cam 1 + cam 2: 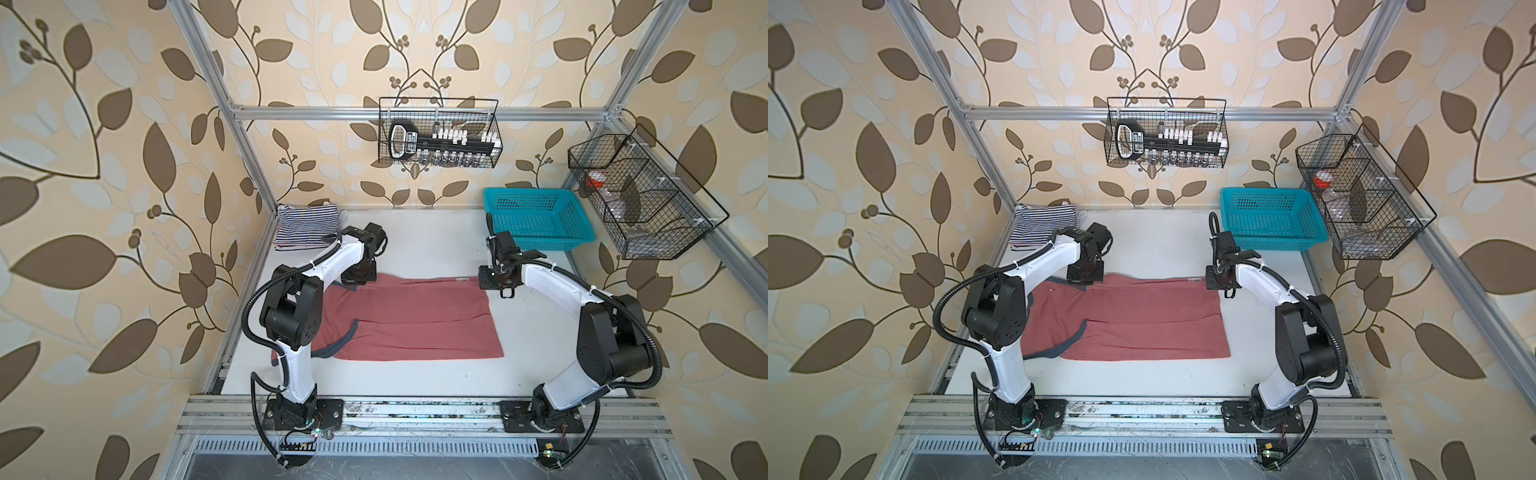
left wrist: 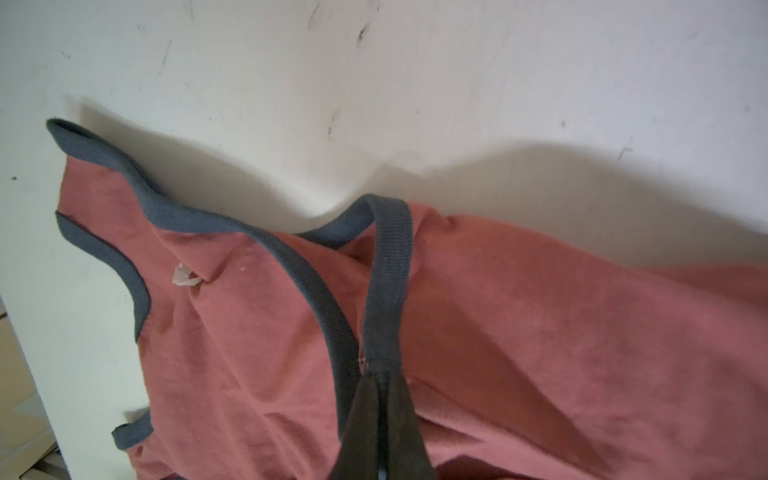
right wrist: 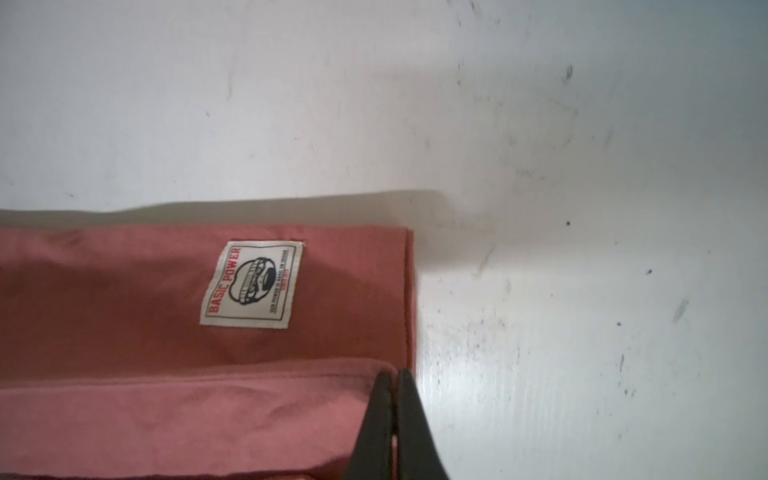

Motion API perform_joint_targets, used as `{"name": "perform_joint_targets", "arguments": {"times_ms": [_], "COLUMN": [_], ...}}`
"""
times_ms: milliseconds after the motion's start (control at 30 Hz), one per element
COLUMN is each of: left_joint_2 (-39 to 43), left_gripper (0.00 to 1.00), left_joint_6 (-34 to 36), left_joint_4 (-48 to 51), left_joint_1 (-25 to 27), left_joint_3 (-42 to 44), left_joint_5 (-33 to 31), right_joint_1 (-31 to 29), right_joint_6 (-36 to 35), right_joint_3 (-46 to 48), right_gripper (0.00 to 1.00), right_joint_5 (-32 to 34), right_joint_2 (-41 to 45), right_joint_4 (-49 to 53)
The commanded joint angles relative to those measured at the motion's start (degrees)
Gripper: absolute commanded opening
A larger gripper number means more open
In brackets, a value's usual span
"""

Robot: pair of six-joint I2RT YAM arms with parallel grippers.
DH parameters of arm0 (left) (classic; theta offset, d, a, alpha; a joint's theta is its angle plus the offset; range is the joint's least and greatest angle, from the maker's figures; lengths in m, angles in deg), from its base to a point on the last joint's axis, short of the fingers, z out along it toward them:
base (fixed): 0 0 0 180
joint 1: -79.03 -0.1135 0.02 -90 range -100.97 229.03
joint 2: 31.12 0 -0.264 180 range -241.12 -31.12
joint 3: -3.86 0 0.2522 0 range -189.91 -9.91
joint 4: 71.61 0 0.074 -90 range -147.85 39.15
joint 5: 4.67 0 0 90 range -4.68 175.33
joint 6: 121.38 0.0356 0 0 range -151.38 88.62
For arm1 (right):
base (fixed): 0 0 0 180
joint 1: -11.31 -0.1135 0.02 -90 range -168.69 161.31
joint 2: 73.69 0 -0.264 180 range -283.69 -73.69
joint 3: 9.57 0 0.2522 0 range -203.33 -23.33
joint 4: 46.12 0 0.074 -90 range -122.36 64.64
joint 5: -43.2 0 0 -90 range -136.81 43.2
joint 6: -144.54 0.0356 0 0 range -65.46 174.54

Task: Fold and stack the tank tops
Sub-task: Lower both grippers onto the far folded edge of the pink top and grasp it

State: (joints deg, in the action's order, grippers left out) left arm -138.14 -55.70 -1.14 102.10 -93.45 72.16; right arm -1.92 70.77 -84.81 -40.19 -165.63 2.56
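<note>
One red tank top point(image 1: 415, 316), one striped pile point(image 1: 305, 226), one turquoise basket point(image 1: 548, 245).

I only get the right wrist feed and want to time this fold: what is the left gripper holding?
Observer: The left gripper is shut on the dark strap of the dusty red tank top.
Operator: Any tops done already?
Observer: Folded striped tops lie in the far left corner of the table.
Operator: Where is the basket?
Observer: The turquoise basket stands at the far right of the table.

Tank top point(image 1: 415, 316) centre; basket point(image 1: 544, 244) right rear.
</note>
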Motion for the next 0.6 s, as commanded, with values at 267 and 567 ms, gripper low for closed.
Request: {"name": "perform_joint_targets", "arguments": {"times_ms": [267, 567], "left_joint_2": [5.57, 8.55], "left_gripper": [0.24, 0.28], "left_joint_6": [-3.6, -5.56], "left_joint_4": [1.83, 4.85], "left_joint_1": [3.68, 4.08], "left_joint_3": [9.16, 8.93], "left_joint_5": [-3.61, -4.51], "right_joint_1": [-0.96, -2.37], "right_joint_6": [2.47, 3.49], "right_joint_3": [6.38, 8.49], "right_gripper": [0.0, 0.24], "right_joint_5": [2.52, 3.76], "right_joint_2": [1.9, 5.1], "right_joint_4": [1.56, 3.62]}}
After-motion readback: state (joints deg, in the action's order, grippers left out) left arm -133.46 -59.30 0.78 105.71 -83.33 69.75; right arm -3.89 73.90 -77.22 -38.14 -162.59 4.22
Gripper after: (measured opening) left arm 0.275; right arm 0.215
